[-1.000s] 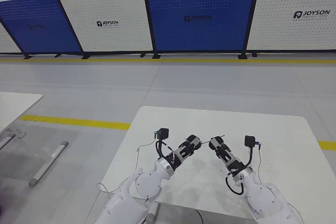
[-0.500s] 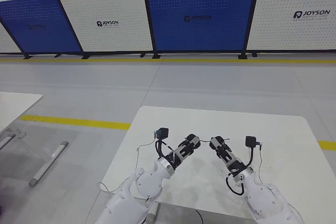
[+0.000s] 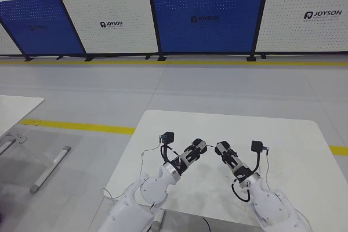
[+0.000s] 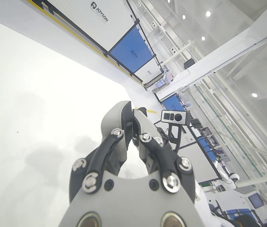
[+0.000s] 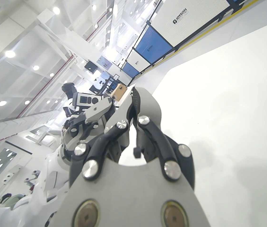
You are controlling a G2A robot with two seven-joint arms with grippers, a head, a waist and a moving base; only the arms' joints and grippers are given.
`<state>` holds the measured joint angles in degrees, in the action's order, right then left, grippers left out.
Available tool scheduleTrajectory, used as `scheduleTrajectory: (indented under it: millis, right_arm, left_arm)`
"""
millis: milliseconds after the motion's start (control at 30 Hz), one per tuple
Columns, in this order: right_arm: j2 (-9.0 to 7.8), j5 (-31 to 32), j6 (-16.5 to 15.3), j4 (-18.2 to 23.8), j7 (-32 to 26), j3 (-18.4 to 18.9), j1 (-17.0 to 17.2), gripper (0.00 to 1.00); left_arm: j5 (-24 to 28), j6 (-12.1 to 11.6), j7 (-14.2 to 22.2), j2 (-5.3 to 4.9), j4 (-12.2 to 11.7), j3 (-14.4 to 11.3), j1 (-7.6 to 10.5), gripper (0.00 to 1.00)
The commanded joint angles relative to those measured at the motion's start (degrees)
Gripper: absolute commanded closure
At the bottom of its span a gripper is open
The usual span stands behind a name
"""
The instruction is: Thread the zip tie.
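Top view: the left gripper (image 3: 200, 145) and right gripper (image 3: 219, 147) meet tip to tip above the tabletop (image 3: 278, 145), the zip tie (image 3: 210, 145) a thin dark line bridging the 2 sets of fingers. If the tips sit slightly off-line, I judge the tail could miss the head's slot or buckle. Left wrist view: the fingers (image 4: 114, 119) are pressed together, apparently on the tie's end, too small to confirm. Right wrist view: the fingers (image 5: 150, 105) pinch a dark strip running back behind the tips; bare tabletop spreads beyond them, its edge well apart.
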<state>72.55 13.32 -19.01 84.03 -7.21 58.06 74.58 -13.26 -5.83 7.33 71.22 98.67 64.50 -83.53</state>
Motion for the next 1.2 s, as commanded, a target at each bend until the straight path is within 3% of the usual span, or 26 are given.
scheduleTrajectory:
  millis: [0,533,733,933,1000,1167]
  right_arm:
    - [0.07,0.2,0.1,0.0,-0.1,0.0,0.0,1.0]
    - [0.39,-0.5,1.2,0.4,-3.2,1.0,0.1,1.0]
    - [0.5,-0.6,1.1,0.0,-4.2,1.2,0.1,0.76]
    - [0.67,-0.1,0.9,-0.2,-4.5,1.1,-0.1,0.69]
    - [0.71,0.4,1.0,-0.2,-4.4,1.1,-0.1,0.74]
    - [0.84,1.2,1.1,-0.2,-4.0,1.1,0.0,0.75]
  left_arm:
    - [-0.1,0.0,0.0,-0.01,0.0,0.0,-0.01,1.0]
    - [-1.0,-0.4,0.6,-0.27,0.6,0.0,-0.8,1.0]
    - [-1.4,0.5,0.1,-0.23,0.0,-0.3,-0.46,1.0]
    - [-1.8,0.8,-0.5,-0.14,-0.4,-0.8,-0.09,1.0]
    - [-2.1,1.0,-0.7,-0.12,-0.4,-0.8,0.0,1.0]
    - [-1.7,1.4,-1.3,-0.09,-0.2,-0.7,0.13,1.0]
